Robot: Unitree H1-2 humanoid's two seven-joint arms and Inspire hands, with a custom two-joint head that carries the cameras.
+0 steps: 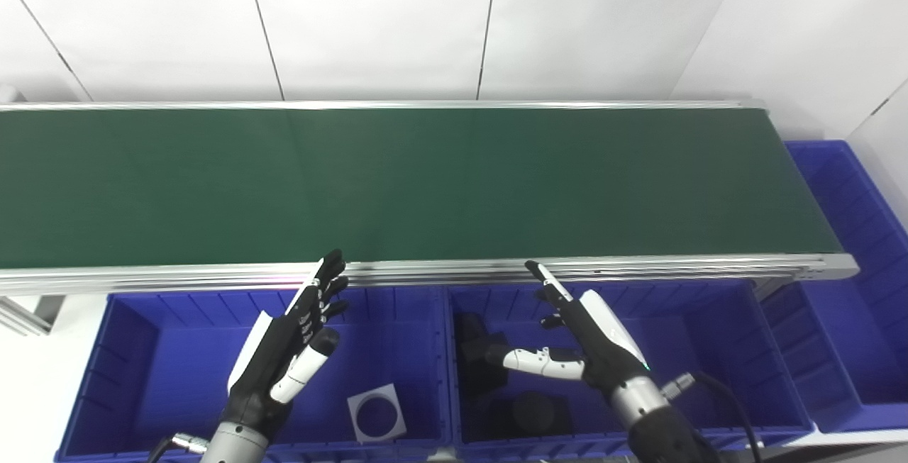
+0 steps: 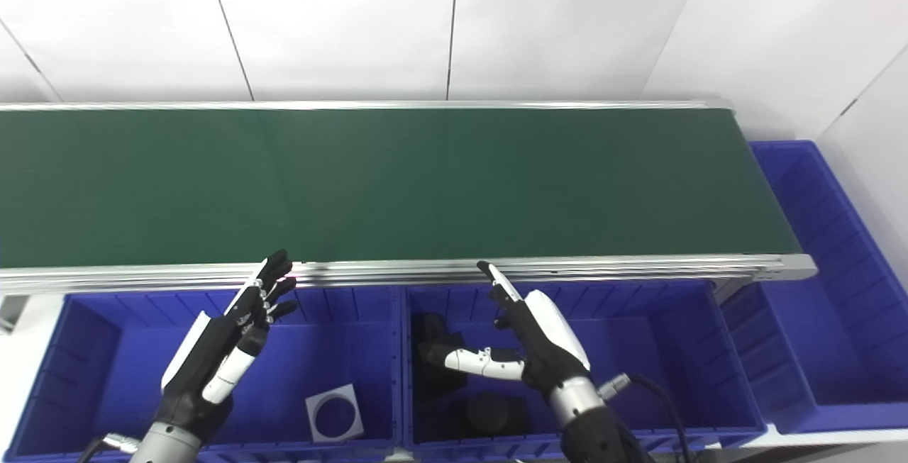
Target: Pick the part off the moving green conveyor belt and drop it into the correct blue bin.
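The green conveyor belt [image 1: 425, 179] runs across the view and carries no part in sight. My left hand [image 1: 287, 349] is open and empty, held above the left blue bin [image 1: 128, 349], fingertips near the belt's front rail. My right hand [image 1: 585, 339] is open and empty above the middle blue bin [image 1: 709, 328], thumb pointing left. A white square part with a round hole [image 1: 376, 412] lies in the left bin. Black parts [image 1: 482, 356] lie in the middle bin, partly hidden by my right thumb.
A third blue bin [image 1: 851, 250] stands at the right end of the belt. The belt's aluminium front rail [image 1: 440, 271] runs just beyond both hands. A white panelled wall [image 1: 425, 23] stands behind the belt.
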